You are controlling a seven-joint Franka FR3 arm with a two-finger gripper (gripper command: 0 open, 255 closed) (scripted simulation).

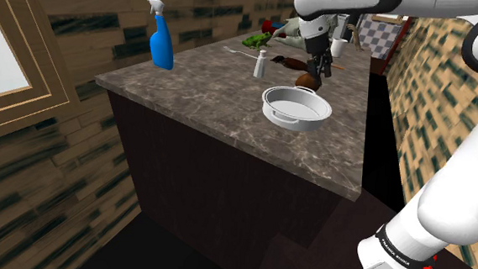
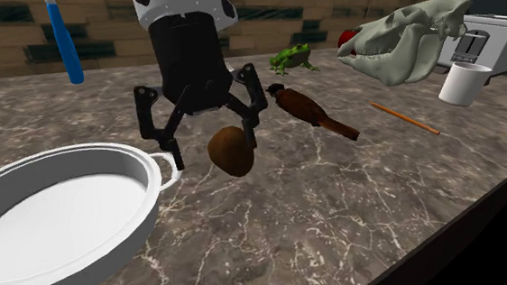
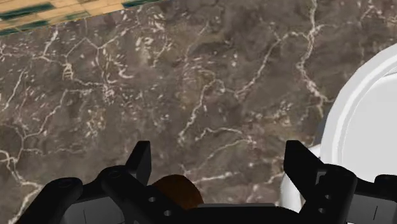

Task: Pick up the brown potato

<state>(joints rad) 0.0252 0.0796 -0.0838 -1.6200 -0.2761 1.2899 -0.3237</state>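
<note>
Hand (image 2: pixel 213 153) open, my two black fingers spread wide and hanging low over the marble tabletop (image 2: pixel 348 197), tips close to its surface. I hold them apart so the brown potato (image 2: pixel 231 151) can sit between them before I squeeze. It lies on the tabletop just beside the white pan (image 2: pixel 155 172), and it is off-centre in my hand, close against one finger (image 2: pixel 249 119) and well clear of the other. I judge a small sideways shift would centre it; otherwise closing may push it along or roll it toward the pan's handle.

From the wrist view the hand's own body covers most of the potato (image 3: pixel 175 191), leaving just a rounded brown top. I cannot tell whether the near finger touches it or merely stands beside it. The pan (image 3: pixel 356 121) is cut off at that view's edge. Behind the potato a brown bird figure (image 2: pixel 312 112) lies near enough to mistake for it from the shoulder view.
</note>
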